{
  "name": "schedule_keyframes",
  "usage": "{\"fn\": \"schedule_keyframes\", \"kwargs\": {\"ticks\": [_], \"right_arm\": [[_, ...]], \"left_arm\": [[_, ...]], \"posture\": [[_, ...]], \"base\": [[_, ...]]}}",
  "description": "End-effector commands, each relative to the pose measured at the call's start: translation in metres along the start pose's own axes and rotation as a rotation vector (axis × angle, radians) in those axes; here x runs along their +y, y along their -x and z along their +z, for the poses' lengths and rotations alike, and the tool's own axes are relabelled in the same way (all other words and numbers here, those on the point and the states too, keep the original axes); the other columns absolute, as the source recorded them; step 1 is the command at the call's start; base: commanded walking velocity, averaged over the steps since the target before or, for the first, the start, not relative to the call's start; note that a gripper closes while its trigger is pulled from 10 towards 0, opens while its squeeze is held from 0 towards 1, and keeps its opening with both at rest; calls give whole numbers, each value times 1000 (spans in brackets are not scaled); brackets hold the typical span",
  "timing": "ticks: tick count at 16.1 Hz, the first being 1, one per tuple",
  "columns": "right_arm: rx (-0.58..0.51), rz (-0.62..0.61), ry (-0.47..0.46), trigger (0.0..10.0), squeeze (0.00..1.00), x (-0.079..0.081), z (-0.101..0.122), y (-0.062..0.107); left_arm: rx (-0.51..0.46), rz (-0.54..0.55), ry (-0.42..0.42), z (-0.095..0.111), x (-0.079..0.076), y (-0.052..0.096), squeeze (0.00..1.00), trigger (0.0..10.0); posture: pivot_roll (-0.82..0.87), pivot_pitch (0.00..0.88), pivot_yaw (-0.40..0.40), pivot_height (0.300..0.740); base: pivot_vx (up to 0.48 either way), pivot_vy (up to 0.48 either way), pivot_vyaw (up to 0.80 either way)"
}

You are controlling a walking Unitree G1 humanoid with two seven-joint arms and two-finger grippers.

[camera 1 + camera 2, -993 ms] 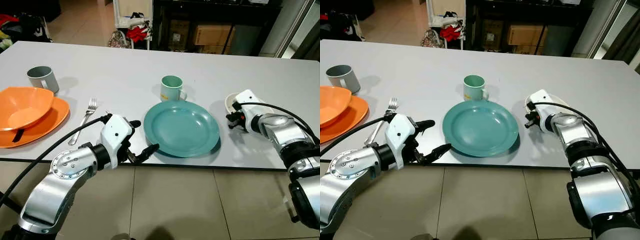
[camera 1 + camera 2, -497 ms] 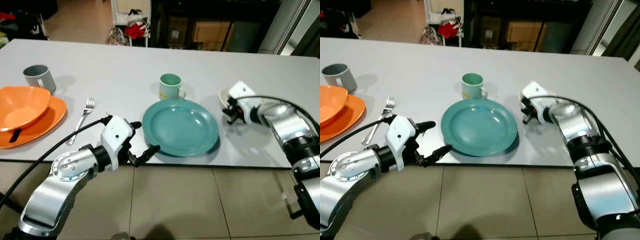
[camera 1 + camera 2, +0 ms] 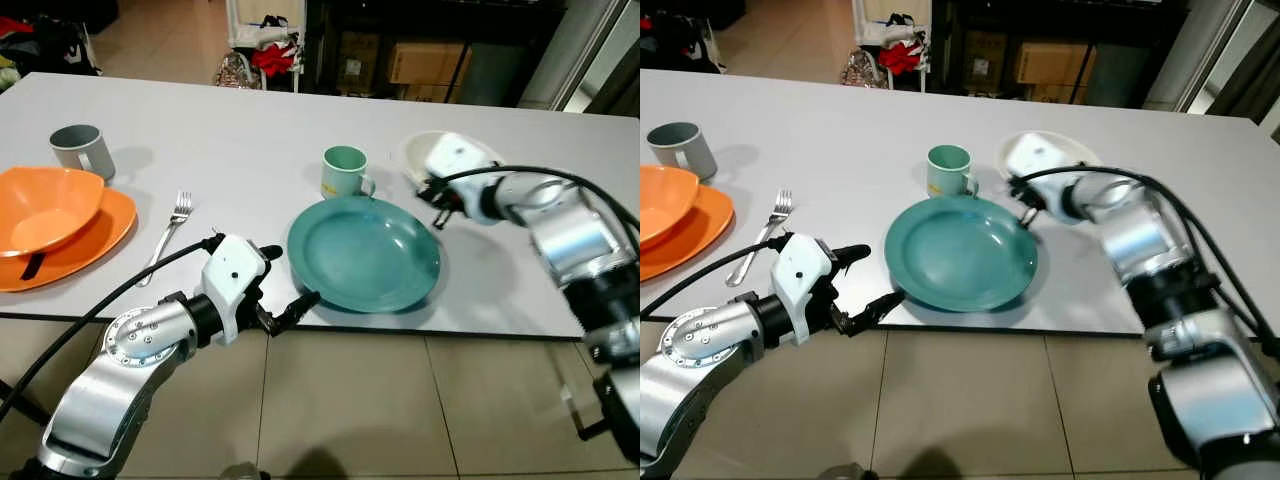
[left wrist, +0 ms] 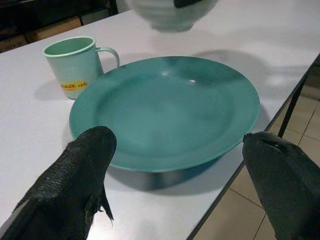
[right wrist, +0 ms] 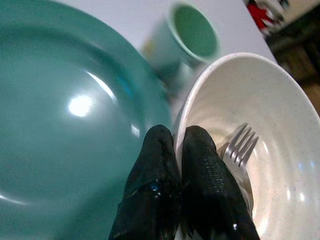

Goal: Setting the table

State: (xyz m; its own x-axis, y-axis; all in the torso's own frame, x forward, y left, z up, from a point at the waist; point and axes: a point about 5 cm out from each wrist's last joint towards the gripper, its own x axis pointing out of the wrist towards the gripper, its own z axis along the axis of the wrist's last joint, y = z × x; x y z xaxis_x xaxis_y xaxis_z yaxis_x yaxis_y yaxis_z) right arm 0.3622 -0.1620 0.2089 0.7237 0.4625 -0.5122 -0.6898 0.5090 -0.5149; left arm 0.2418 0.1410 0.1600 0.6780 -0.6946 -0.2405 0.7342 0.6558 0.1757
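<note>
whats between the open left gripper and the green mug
The teal plate lies between the left gripper and the green mug, as the left wrist view shows.

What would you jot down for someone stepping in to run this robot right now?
Right gripper: shut on the rim of the white bowl, held above the table beside the teal plate; a fork lies inside the bowl.
Left gripper: open, at the table edge by the plate.
Done: plate and green mug are set out.
Left: set the bowl down, probably on the plate.
</note>
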Motion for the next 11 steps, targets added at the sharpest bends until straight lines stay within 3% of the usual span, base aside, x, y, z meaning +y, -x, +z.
{"fn": "schedule_keyframes", "kwargs": {"ticks": [1, 5, 8, 11], "right_arm": [[-45, 27, 42, 0, 0, 12, 19, 1], [-95, 148, 48, 0, 0, 55, 29, -13], [-57, 185, 71, 0, 0, 74, 17, -26], [-33, 203, 107, 0, 0, 83, 12, -33]], "left_arm": [[-9, -6, -14, 3, -2, 1, 0, 10000], [-7, 0, -13, 4, -2, 1, 0, 10000], [-5, -1, -17, 4, -1, 2, 0, 10000], [-3, -1, -19, 4, 0, 2, 0, 10000]], "posture": [[87, 0, -69, 740], [92, 0, -70, 740], [94, 0, -67, 740], [97, 0, -64, 740]], "base": [[0, 0, 0], [0, 0, 0], [0, 0, 0], [0, 0, 0]]}}
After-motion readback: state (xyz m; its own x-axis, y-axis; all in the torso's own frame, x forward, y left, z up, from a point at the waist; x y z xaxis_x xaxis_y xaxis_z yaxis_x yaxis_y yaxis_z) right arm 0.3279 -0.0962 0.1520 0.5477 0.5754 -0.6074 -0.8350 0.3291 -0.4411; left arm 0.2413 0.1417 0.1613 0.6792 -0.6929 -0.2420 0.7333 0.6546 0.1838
